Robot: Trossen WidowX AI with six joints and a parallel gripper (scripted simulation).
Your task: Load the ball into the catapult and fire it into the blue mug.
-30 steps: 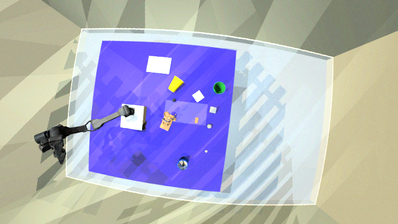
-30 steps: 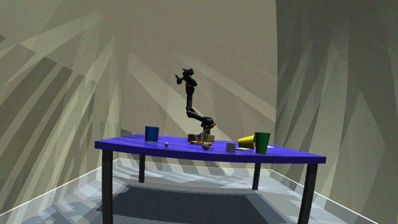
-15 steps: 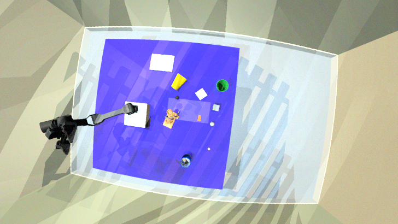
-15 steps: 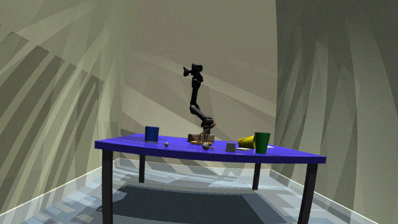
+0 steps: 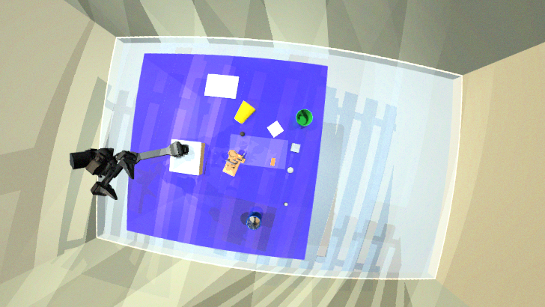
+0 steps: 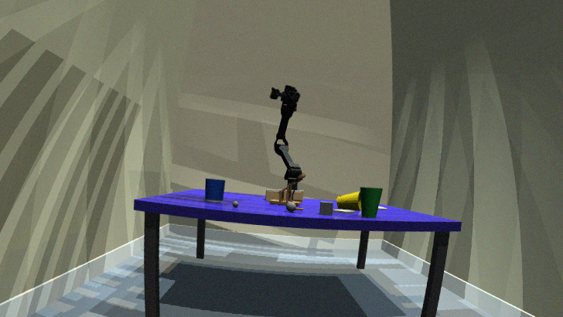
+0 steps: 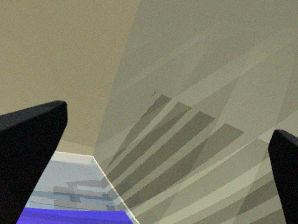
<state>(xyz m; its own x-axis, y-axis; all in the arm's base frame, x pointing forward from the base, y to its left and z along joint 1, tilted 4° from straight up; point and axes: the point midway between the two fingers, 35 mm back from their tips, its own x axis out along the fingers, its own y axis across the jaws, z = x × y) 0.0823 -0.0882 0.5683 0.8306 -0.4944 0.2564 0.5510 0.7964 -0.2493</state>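
Note:
The wooden catapult (image 5: 230, 168) (image 6: 284, 202) stands mid-table, a raised piece showing at its top; I see no ball on it, but detail is too small to be sure. The blue mug (image 5: 254, 221) (image 6: 215, 189) stands upright; its inside is too unclear to read. A grey ball (image 5: 290, 170) (image 6: 291, 206), a smaller pale ball (image 5: 286, 204) (image 6: 235, 203) and a small dark ball (image 5: 242, 133) lie on the table; which one is the task's ball I cannot tell. My gripper (image 5: 123, 189) (image 7: 172, 125) is open and empty, high above and behind the table's arm-side edge, far from the catapult.
The arm stands on a white-topped block (image 5: 186, 165). A yellow cup (image 5: 244, 112) (image 6: 348, 200) lies on its side. A green cup (image 5: 304, 117) (image 6: 370, 202) stands upright near a grey cube (image 5: 295, 147) (image 6: 325, 208). Two white flat pieces (image 5: 221, 86) (image 5: 275, 129) and a small orange piece (image 5: 272, 161) also lie there.

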